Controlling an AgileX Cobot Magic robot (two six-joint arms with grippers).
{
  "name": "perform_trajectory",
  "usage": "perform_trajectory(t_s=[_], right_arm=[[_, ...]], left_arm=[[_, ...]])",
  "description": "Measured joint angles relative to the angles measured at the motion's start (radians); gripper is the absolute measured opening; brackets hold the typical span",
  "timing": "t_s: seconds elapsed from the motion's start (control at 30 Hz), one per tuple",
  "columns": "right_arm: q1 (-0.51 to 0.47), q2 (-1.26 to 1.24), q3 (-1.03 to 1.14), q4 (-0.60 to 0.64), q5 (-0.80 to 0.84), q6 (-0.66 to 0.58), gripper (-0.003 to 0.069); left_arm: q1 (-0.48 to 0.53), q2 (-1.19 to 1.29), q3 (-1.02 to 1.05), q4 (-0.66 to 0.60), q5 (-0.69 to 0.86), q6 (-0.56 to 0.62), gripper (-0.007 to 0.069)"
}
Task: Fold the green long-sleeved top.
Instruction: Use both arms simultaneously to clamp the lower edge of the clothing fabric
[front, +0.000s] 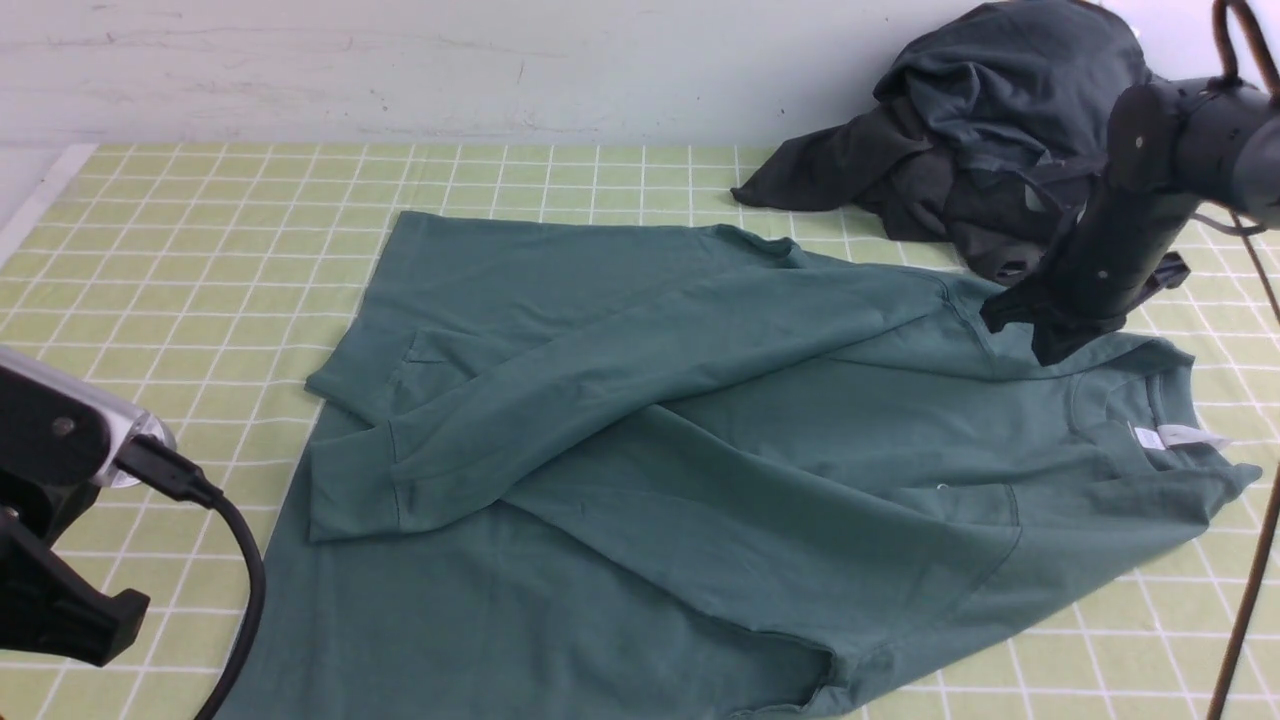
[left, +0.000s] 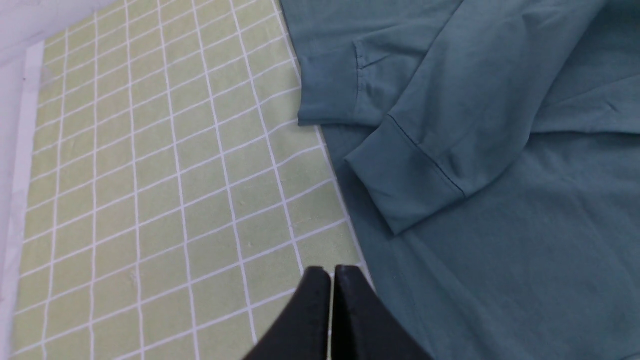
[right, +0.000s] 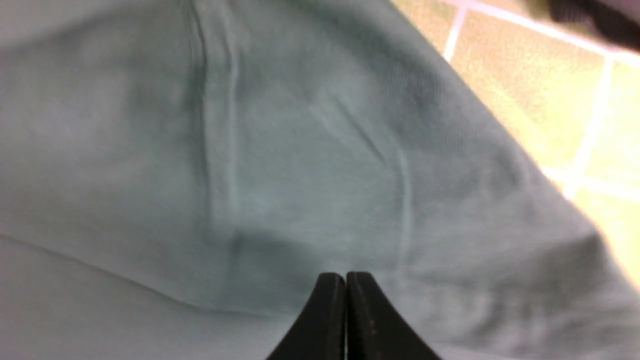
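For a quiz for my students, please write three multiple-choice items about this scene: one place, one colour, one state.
1. Where is the pile of dark grey clothes?
A. far right of the table
B. near left
C. on the sweatshirt's hem
2. What colour is the neck label of the green sweatshirt?
A. red
B. white
C. black
3. How is the left gripper?
A. wide open
B. shut on a cuff
C. shut, holding nothing
Key:
A: it lies at the far right of the checked tablecloth.
B: it shows white inside the collar.
C: its jaws meet with nothing between.
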Motion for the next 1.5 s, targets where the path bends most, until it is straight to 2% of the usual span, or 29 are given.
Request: perform_trajectory(t_s=[0.07,0.2,0.23,0.27,0.37,0.47,0.53,0.73,0.93,1.13,1.3,1.4,1.5], right_arm=[[-0.001,0.001,0.0,0.054,-0.014,0.015,0.0043],[0.0,0.01,0.0,0.15,-0.05,0.027,0.0163],[0.0,0.012,0.0,0.159,-0.052,0.027,0.0196],[0.0,0.012,0.0,0.16,-0.052,0.027,0.0196],[0.0,0.034,0.0,0.163,-0.054,0.029,0.0283],[0.0,0.038,-0.004,0.158,-0.051,0.032,0.0286],[0.0,0.04,-0.007,0.144,-0.045,0.032,0.0237],[0.001,0.033,-0.008,0.077,-0.016,-0.056,0.0025],[0.0,-0.011,-0.005,-0.101,0.051,-0.083,-0.0012],[0.0,-0.035,-0.005,-0.102,0.055,-0.091,-0.0013],[0.0,-0.035,-0.005,0.034,0.032,-0.092,0.006],[0.0,-0.035,-0.005,0.109,0.012,-0.092,0.0165],[0.0,-0.019,-0.005,0.129,-0.012,-0.092,0.0268]], left_arm=[[0.0,0.001,0.0,0.0,-0.002,0.0,-0.0003],[0.0,0.002,0.0,0.0,-0.003,-0.009,-0.0003],[0.0,0.002,0.0,0.0,-0.003,-0.01,-0.0003],[0.0,0.002,0.0,0.0,-0.003,-0.01,-0.0003],[0.0,0.002,0.0,0.0,-0.003,-0.015,-0.0003],[0.0,0.002,0.0,0.0,-0.004,-0.015,-0.0003],[0.0,0.002,0.0,0.0,-0.004,-0.015,-0.0003],[0.0,0.002,0.0,0.0,-0.017,-0.015,-0.0003],[0.0,0.002,0.0,0.0,-0.024,-0.015,-0.0003],[0.0,0.002,0.0,0.0,-0.024,-0.015,-0.0003],[0.0,0.002,0.0,-0.003,-0.024,-0.029,-0.0003],[0.0,0.002,0.0,-0.004,-0.024,-0.053,-0.0003],[0.0,0.002,0.0,-0.004,-0.024,-0.062,-0.0003]])
